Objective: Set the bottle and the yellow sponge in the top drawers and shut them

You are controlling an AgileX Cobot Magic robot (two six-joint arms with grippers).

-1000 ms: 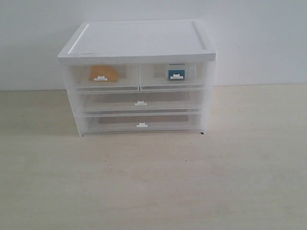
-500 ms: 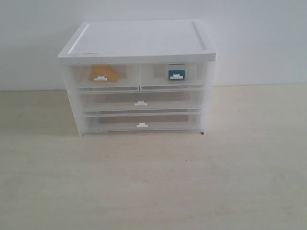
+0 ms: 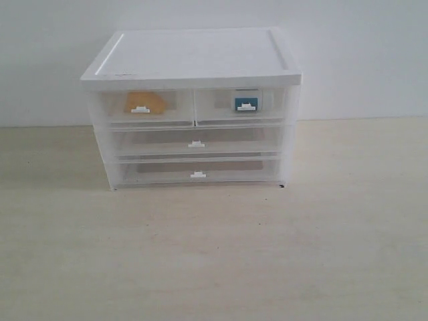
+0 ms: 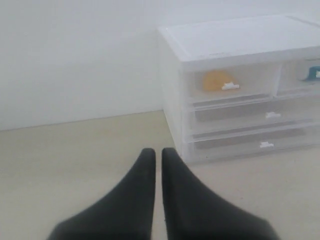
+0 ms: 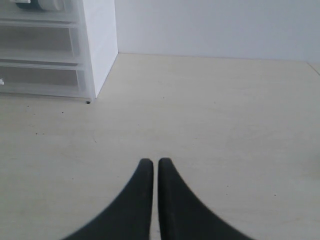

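Your left gripper (image 4: 156,152) and right gripper (image 5: 151,162) hung in the air over the pale table (image 3: 214,254), jaws pressed together and holding nothing, well short of the white drawer unit (image 3: 194,57). Inside its closed top-left drawer (image 3: 110,107) lay the yellow sponge (image 3: 145,100); inside the closed top-right drawer (image 3: 274,103) lay the bottle (image 3: 245,102)

Cabinet (image 3: 194,57): white plastic, smooth, top opaque with a faint sheen. Top drawers (image 3: 170,110): frosted see-through plastic, with white plastic tab handles (image 3: 140,109). Table (image 3: 214,254): pale wood-grain, matt, a few dark specks. Wall (image 3: 361,53): plain matt white. My left gripper (image 4: 156,156) and right gripper (image 5: 151,164): black, smooth, matt; plastic or rubber, can't tell. Sponge (image 3: 146,100) and bottle (image 3: 245,103): finish blurred behind the drawer fronts.
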